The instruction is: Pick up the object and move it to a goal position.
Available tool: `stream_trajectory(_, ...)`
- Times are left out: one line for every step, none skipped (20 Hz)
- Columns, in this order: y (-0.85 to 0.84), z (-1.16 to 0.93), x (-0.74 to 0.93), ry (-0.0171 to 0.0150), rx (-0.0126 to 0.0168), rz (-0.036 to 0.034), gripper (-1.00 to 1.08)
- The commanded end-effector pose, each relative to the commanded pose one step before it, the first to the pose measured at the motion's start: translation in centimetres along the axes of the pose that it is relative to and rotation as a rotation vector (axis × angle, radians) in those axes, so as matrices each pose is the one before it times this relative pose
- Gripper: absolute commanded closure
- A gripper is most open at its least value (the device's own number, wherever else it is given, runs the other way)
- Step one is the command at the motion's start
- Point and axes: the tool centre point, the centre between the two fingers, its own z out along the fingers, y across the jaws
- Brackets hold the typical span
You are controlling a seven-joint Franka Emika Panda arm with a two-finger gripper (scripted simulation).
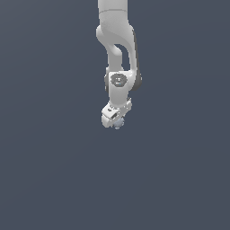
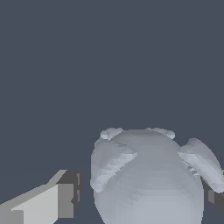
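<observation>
Pale blue-grey object [image 2: 148, 183]: roundish, no clear long axis.
Gripper [image 1: 116, 122]: fingers pinching it.
Hidden: object's lower part cut off.

plain dark blue-grey surface [image 1: 49, 179]; whether lump [image 1: 118, 124] rests on it unclear

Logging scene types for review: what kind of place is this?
Likely a bare simulated workspace: a flat, featureless grey ground, one white arm's gripper, and a faceted blue-grey lump between its fingers.
</observation>
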Motion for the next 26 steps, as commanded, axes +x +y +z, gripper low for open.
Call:
stream_trajectory(0.038,0.363,0.031,0.00074,-0.00095,-0.00038,-0.92)
stream_trajectory(0.002,0.026,0.000,0.00000,0.00000,0.00000,-0.92)
stream_trajectory(0.000,0.000,0.000,0.00000,0.00000,0.00000,1.08)
stream_trajectory(0.000,0.000,0.000,0.00000,0.00000,0.00000,1.08)
stream_trajectory(0.000,0.000,0.000,0.00000,0.00000,0.00000,1.08)
stream_trajectory(0.000,0.000,0.000,0.00000,0.00000,0.00000,1.08)
stream_trajectory(0.000,0.000,0.000,0.00000,0.00000,0.00000,1.08)
stream_trajectory(0.000,0.000,0.000,0.00000,0.00000,0.00000,1.08)
stream_trajectory(0.000,0.000,0.000,0.00000,0.00000,0.00000,1.08)
stream_trajectory(0.000,0.000,0.000,0.00000,0.00000,0.00000,1.08)
stream_trajectory(0.000,0.000,0.000,0.00000,0.00000,0.00000,1.08)
stream_trajectory(0.000,0.000,0.000,0.00000,0.00000,0.00000,1.08)
stream_trajectory(0.086,-0.096,-0.022,0.00066,-0.00156,0.00120,1.08)
stream_trajectory(-0.007,-0.023,0.001,0.00000,0.00000,0.00000,1.08)
stream_trajectory(-0.021,-0.069,0.002,0.00000,0.00000,0.00000,1.08)
stream_trajectory(-0.035,-0.115,0.004,0.00000,0.00000,0.00000,1.08)
stream_trajectory(-0.050,-0.161,0.006,0.00000,0.00000,0.00000,1.08)
stream_trajectory(-0.064,-0.207,0.008,0.00000,0.00000,0.00000,1.08)
stream_trajectory(-0.078,-0.253,0.009,0.00000,0.00000,0.00000,1.08)
stream_trajectory(-0.092,-0.300,0.011,0.00000,0.00000,0.00000,1.08)
stream_trajectory(-0.107,-0.346,0.014,0.00000,0.00000,0.00000,1.08)
stream_trajectory(-0.121,-0.394,0.016,0.00000,0.00000,0.00000,1.08)
stream_trajectory(-0.161,-0.418,0.045,-0.00072,-0.00012,-0.00065,1.08)
stream_trajectory(-0.150,-0.489,0.021,0.00000,0.00000,0.00000,1.08)
stream_trajectory(-0.165,-0.538,0.024,0.00000,0.00000,0.00000,1.08)
stream_trajectory(-0.179,-0.588,0.027,0.00000,0.00000,0.00000,1.08)
